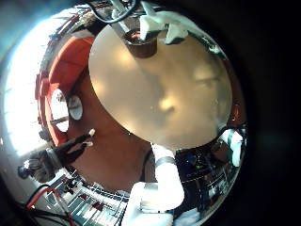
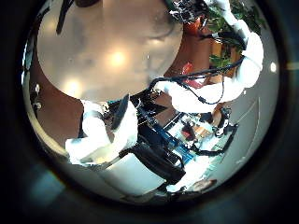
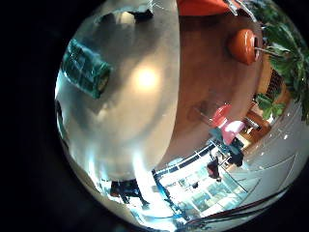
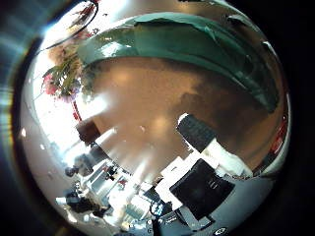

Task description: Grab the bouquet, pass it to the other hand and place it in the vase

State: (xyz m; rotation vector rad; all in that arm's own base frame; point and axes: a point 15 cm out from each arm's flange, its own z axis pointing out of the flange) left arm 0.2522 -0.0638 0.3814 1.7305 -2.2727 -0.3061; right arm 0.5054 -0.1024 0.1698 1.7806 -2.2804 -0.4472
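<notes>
The right hand (image 4: 202, 167) (fingers loose, holding nothing) should settle squarely over the long wrapped bouquet (image 4: 187, 44) on the round worktop (image 4: 138, 98) before closing.

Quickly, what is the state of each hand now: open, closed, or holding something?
Left hand: open, fingers relaxed, holding nothing.
Right hand: open, holding nothing.

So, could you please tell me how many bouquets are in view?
1: the bouquet lies on the table, close under the right hand.
</notes>
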